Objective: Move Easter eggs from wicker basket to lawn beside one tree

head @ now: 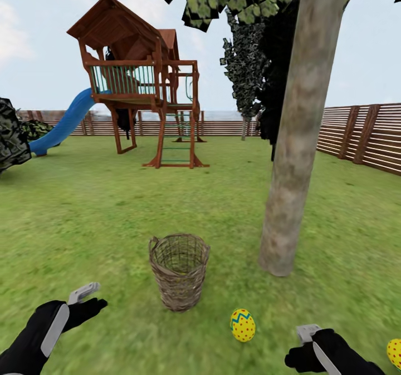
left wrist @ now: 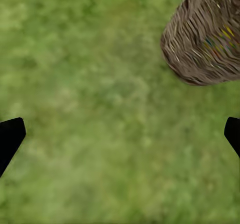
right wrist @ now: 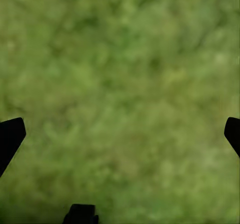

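Note:
The wicker basket (head: 179, 272) stands upright on the lawn (head: 111, 213), left of the tree (head: 295, 158) with its thick pale trunk. One yellow Easter egg (head: 243, 325) lies on the grass between basket and trunk, nearer me. A second egg (head: 395, 353) shows at the right edge. Through the basket's weave (left wrist: 205, 39) I see yellow and coloured flecks (left wrist: 223, 37); what they belong to is unclear. My left gripper (head: 83, 300) hangs open over grass, left of the basket. My right gripper (head: 305, 339) is open and empty, low between the two eggs.
A wooden playhouse (head: 145, 80) with a blue slide (head: 64, 124) stands far back. Brown slatted fence (head: 362, 136) runs along the right and rear. A dark bush (head: 11, 136) sits at the left edge, and a black-leaved tree (head: 248, 74) stands behind the trunk.

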`<state>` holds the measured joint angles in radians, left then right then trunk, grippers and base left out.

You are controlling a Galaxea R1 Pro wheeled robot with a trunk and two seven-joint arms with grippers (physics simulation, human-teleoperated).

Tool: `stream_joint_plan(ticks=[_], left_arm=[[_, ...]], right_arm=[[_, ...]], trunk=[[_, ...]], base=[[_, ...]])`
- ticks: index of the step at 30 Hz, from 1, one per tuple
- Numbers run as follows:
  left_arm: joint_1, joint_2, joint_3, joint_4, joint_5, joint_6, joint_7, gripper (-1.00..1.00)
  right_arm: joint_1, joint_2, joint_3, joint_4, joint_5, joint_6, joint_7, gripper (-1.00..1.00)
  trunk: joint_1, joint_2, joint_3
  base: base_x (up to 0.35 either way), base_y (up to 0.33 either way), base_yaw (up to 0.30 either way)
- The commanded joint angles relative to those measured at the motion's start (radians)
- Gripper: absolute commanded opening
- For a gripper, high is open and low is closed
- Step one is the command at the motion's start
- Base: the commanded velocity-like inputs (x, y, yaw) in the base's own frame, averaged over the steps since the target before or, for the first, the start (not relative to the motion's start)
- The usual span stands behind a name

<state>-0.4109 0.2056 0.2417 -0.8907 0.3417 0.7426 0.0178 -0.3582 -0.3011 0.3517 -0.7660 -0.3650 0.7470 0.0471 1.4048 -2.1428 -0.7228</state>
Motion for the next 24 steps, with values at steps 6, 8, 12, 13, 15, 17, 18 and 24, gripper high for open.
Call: stream_joint_plan(ticks=[6,8,12,13,15,17,18,24], left_arm=[[0.0,0.001,0.002,0.005,0.006,0.004,0.001,1.0],[0.0,0.0,0.002,0.005,0.006,0.005,0.001,1.0],[0.0,0.001,0.002,0.006,0.007,0.006,0.001,1.0],[0.0,0.001,0.002,0.006,0.008,0.006,0.001,1.0],[0.0,0.001,0.002,0.006,0.008,0.006,0.001,1.0],[0.0,0.0,0.001,0.007,0.008,0.006,0.001,1.0],[0.0,0.0,0.001,0.007,0.008,0.006,0.001,1.0],[0.0,0.0,0.001,0.009,0.008,0.006,0.001,1.0]], right_arm=[[-0.001,-0.001,0.003,-0.004,0.006,0.005,0.005,1.0],[-0.001,-0.001,0.003,-0.004,0.006,0.005,0.004,1.0],[-0.001,-0.003,0.001,-0.004,0.006,0.005,0.004,1.0],[-0.001,-0.005,0.0,-0.004,0.005,0.005,0.005,1.0],[-0.001,-0.007,0.0,-0.004,0.005,0.005,0.005,1.0],[-0.001,-0.008,0.0,-0.004,0.005,0.005,0.005,1.0],[-0.001,-0.008,0.001,-0.004,0.005,0.005,0.005,1.0],[-0.001,-0.007,0.001,-0.001,0.003,0.005,0.004,1.0]], trunk=[[-0.023,0.042,0.018],[-0.031,0.056,0.024],[-0.046,0.084,0.037],[-0.05,0.091,0.04],[-0.058,0.105,0.046],[-0.065,0.119,0.052],[-0.069,0.126,0.055],[-0.092,0.168,0.074]], base=[[-0.001,0.346,0.0],[0.0,0.346,0.0],[0.0,0.346,0.0],[0.0,0.346,0.0],[0.0,0.346,0.0],[0.0,0.346,0.0],[0.0,0.346,0.0],[0.0,0.346,0.0]])
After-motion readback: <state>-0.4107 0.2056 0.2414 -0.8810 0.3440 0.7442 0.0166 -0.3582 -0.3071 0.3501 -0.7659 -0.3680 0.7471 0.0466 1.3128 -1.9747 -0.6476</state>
